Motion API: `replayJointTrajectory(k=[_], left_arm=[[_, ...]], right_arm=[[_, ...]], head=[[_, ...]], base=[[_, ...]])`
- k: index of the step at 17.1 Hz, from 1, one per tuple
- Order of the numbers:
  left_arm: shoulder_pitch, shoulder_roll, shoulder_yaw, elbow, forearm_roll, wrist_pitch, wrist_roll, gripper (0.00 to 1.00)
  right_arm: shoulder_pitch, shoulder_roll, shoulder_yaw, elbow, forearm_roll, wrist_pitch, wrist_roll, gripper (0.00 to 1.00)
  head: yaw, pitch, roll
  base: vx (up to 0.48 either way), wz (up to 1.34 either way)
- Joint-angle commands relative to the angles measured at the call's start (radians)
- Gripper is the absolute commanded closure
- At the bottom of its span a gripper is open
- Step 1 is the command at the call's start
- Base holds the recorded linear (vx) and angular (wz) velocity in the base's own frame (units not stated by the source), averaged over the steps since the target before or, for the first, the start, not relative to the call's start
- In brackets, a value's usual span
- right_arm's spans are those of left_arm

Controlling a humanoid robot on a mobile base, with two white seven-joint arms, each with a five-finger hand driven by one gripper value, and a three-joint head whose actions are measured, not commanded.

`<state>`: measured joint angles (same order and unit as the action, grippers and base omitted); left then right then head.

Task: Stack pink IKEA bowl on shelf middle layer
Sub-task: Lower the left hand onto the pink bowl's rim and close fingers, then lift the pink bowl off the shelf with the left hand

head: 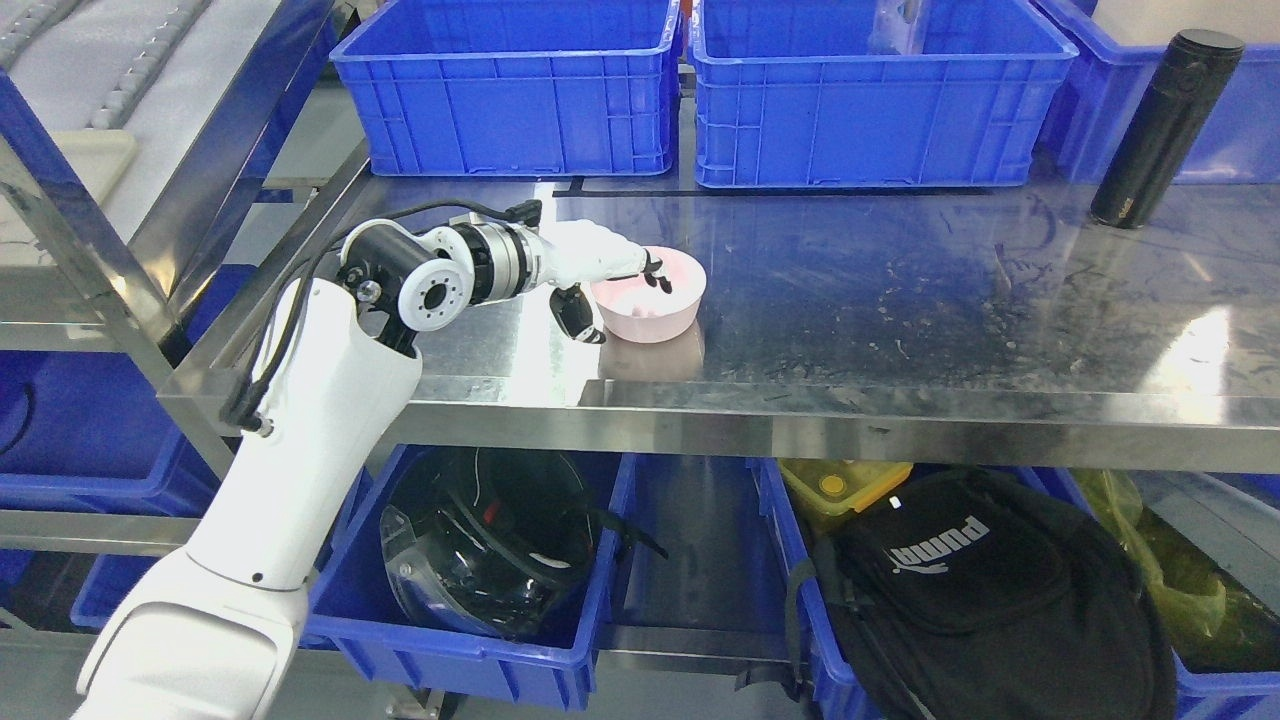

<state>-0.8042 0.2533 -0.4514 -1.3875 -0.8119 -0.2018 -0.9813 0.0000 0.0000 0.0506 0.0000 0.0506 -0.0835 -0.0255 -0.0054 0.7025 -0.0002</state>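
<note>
- The pink bowl (650, 296) sits upright on the steel shelf (900, 300), mouth facing up. It's round, so no real long axis to speak of.
- Count: one pink bowl in view, though I can't rule out a second nested inside. Behind it are two full blue crates (505, 90), plus part of a third at the right edge, and one black flask (1165, 125) stands far right.
- The left hand (600, 275) comes in from the bowl's left side. Fingers are hooked over the near-left rim with dark fingertips (660, 280) inside the bowl, thumb down the outside wall, so it's still open around the rim.
- Lower layer: a black helmet (490, 540) in a blue bin, and a black bag (980, 590).
</note>
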Motion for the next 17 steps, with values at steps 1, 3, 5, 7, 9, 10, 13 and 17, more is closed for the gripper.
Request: replayJointTrajectory(k=[1,3,5,7,9,10,13,17], left_arm=[[-0.035,-0.147,-0.055,0.188,-0.052,-0.01,0.016,0.31],[-0.049,-0.166,-0.055,0.217,-0.053,-0.011,0.019,0.32],[-0.05,-0.178,-0.055,0.24,-0.059,-0.016,0.021,0.36],[-0.05,-0.181,-0.052,0.258,-0.061,-0.04,0.019,0.44],[-0.049,-0.18,-0.04,0.269,-0.061,-0.063,0.019,0.55],[-0.049,-0.178,-0.033,0.271,-0.061,-0.076,0.019,0.64],[-0.047,-0.184,0.055,0.274,-0.061,-0.166,0.006,0.97],[-0.04,-0.212,0.207,0.236,-0.049,-0.283,0.004,1.0]], right_arm=[[0.021,-0.017,0.0,-0.017,0.0,0.001,-0.001,0.0],[0.021,-0.017,0.0,-0.017,0.0,0.001,-0.001,0.0],[0.021,-0.017,0.0,-0.017,0.0,0.001,-0.001,0.0],[0.021,-0.017,0.0,-0.017,0.0,0.001,-0.001,0.0],[0.021,-0.017,0.0,-0.017,0.0,0.001,-0.001,0.0],[0.021,-0.017,0.0,-0.017,0.0,0.001,-0.001,0.0],[0.021,-0.017,0.0,-0.017,0.0,0.001,-0.001,0.0],[0.021,-0.017,0.0,-0.017,0.0,0.001,-0.001,0.0]], head=[[0.0,0.0,0.0],[0.0,0.0,0.0],[0.0,0.0,0.0],[0.0,0.0,0.0],[0.0,0.0,0.0],[0.0,0.0,0.0],[0.0,0.0,0.0],[0.0,0.0,0.0]], base=[[0.0,0.0],[0.0,0.0],[0.0,0.0],[0.0,0.0],[0.0,0.0],[0.0,0.0],[-0.002,0.03],[0.002,0.07]])
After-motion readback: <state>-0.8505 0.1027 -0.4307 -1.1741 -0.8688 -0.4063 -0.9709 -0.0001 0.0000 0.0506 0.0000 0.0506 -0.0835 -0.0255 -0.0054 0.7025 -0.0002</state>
